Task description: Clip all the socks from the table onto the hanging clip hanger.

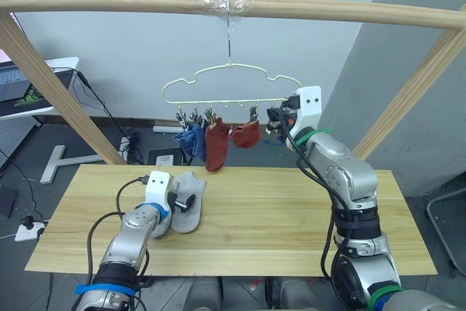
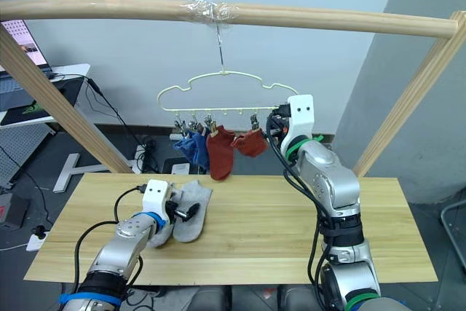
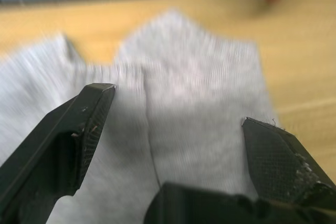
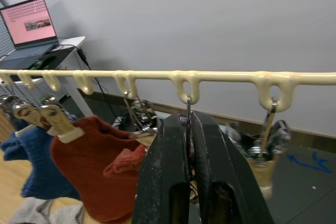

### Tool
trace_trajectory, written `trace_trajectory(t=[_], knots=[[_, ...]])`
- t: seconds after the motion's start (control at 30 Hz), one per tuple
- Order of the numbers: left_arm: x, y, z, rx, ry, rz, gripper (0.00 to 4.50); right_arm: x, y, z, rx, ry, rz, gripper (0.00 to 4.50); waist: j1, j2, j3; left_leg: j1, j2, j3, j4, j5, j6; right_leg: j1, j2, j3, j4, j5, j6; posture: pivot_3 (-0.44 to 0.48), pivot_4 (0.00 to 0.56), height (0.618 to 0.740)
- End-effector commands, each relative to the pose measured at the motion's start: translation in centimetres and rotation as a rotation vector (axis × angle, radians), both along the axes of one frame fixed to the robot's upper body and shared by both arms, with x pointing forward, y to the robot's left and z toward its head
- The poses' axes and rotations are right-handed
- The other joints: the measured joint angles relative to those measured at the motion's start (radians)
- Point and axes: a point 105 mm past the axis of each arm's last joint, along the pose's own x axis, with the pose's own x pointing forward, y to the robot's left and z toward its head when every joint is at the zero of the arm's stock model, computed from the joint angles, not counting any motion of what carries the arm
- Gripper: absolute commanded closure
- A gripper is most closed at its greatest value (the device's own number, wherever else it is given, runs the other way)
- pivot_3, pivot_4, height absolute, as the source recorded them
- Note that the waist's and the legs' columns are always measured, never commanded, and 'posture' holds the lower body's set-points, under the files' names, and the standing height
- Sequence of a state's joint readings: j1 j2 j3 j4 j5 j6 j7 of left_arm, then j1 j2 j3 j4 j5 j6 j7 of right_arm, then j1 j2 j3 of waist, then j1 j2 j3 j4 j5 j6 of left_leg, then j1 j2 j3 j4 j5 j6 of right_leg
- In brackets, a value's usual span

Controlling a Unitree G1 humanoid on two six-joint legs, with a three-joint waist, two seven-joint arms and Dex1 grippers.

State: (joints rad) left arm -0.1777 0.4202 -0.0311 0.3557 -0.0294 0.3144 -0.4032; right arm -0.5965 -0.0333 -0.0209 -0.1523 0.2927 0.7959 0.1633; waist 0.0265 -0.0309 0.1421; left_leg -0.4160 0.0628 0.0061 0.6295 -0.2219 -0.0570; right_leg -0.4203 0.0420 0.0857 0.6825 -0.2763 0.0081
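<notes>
Left claw [image 1: 183,202] spread wide over grey socks [image 1: 191,196]: pinch one cuff only. Right claw [image 4: 190,145] clamped on hanger clip [image 4: 188,109]: hold steady.

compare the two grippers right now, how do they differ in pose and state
The left gripper is low over the table, fingers spread wide above the grey socks. The right gripper is raised to the clip hanger, fingers pinched shut on a clip hanging from the hanger's bar. The left one grips nothing; the right one does. Both have two black fingers.
</notes>
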Motion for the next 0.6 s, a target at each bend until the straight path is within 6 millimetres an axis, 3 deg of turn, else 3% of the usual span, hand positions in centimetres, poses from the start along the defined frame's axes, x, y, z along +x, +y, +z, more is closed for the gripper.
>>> trace_trajectory(t=[0.03, 0.1, 0.33, 0.57, 0.6], knots=[[-1.6, 0.1, -1.8, -0.018, 0.11, -0.01, 0.0, -0.2, -0.3, 1.4, 0.024, -0.046, -0.006, 4.49, 0.0, 0.0, 0.0, 0.0, 0.0, 0.0, 0.0, 0.0, 0.0, 0.0, 0.0, 0.0, 0.0, 0.0, 0.0, 0.198, 0.129, 0.74], [-2.2, 0.5, -2.4, -0.014, 0.144, -0.015, 0.0, 0.1, -0.3, 1.6, 0.025, -0.044, -0.008, 4.49, 0.0, 0.0, -0.001, 0.0, 0.0, 0.0, 0.0, 0.0, 0.0, 0.0, 0.0, 0.0, 0.0, 0.0, 0.0, 0.199, 0.13, 0.74], [-2.5, 0.4, -2.6, -0.014, 0.137, -0.042, 2.17, 0.7, -1.1, 1.6, 0.02, -0.029, -0.022, 4.5, -0.001, 0.001, -0.003, 0.002, 0.0, 0.001, 0.0, 0.0, 0.0, 0.001, 0.0, 0.0, 0.001, 0.0, 0.0, 0.194, 0.133, 0.74], [-1.6, -4.2, -0.5, -0.127, 0.04, -0.214, 4.41, 0.6, -2.2, 1.4, 0.006, -0.02, -0.039, 4.5, 0.003, 0.0, -0.003, 0.002, 0.0, 0.001, 0.0, 0.0, 0.0, 0.001, 0.0, 0.001, 0.001, 0.0, 0.0, 0.165, 0.137, 0.74], [-1.5, -4.8, 0.0, -0.125, 0.005, -0.259, 4.46, 0.6, -2.4, 1.4, 0.003, -0.021, -0.043, 4.5, 0.003, 0.0, -0.003, 0.001, 0.0, 0.001, 0.0, 0.0, 0.0, 0.001, 0.0, 0.001, 0.001, 0.0, 0.0, 0.165, 0.137, 0.74]])
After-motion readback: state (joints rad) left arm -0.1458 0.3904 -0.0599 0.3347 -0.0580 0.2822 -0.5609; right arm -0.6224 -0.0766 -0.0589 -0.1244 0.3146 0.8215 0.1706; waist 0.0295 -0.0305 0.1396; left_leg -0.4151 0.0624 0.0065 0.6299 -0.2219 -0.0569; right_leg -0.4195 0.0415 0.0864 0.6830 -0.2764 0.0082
